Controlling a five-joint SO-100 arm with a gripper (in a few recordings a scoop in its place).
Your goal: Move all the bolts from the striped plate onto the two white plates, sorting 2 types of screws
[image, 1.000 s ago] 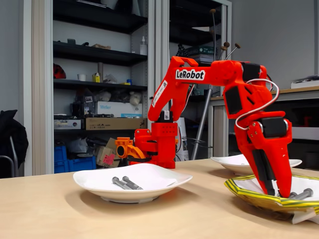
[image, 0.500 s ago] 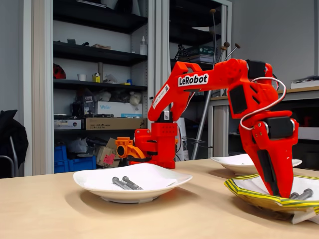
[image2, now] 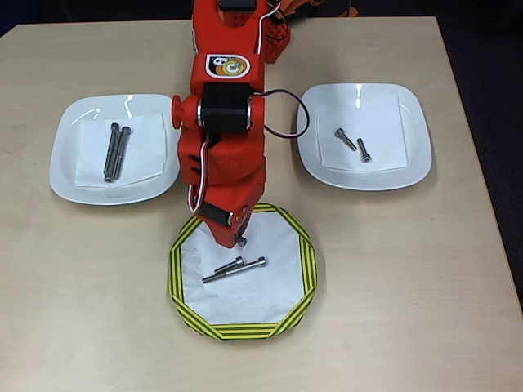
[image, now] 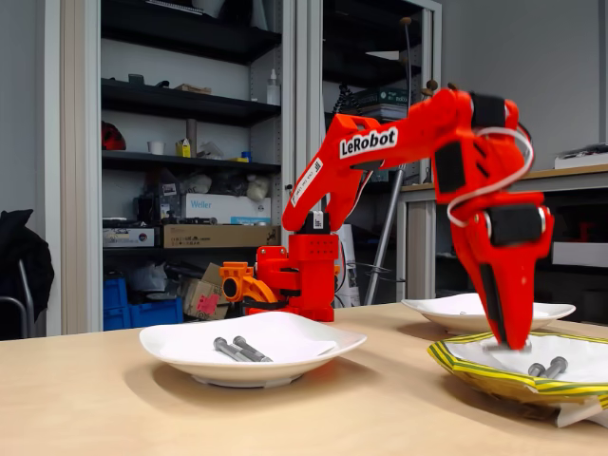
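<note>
**Two bolts left on the striped plate, one apparently in the jaws**

The bolts I care about lie on the striped plate [image2: 184,245]: a long bolt [image2: 234,270] and a shorter bolt [image2: 230,265] side by side and touching near the plate's middle, both slanted in the overhead view. In the fixed view their heads [image: 547,367] point toward the camera. They are bare steel, so stiff, dense for their size and smooth. I expect them to roll or skate on the glossy paper if I nudge them. I would take each one across the shank near mid-length, with the jaws square to it. The head end would tip in the grip.

The gripper [image2: 239,238] hangs low over the far part of the plate in the fixed view [image: 507,340]. Its jaws are drawn narrow, and a small bolt [image2: 242,242] shows as a grey stub at their tip. I judge it is pinched there, though the tip is too small to be sure.

In the overhead view, the left white plate [image2: 65,163] carries two long bolts [image2: 114,152]. The right white plate [image2: 413,155] carries two short bolts [image2: 353,144]. If the stub is a short one, it belongs on the right. All three plates sit on the wooden table [image2: 409,310].
</note>
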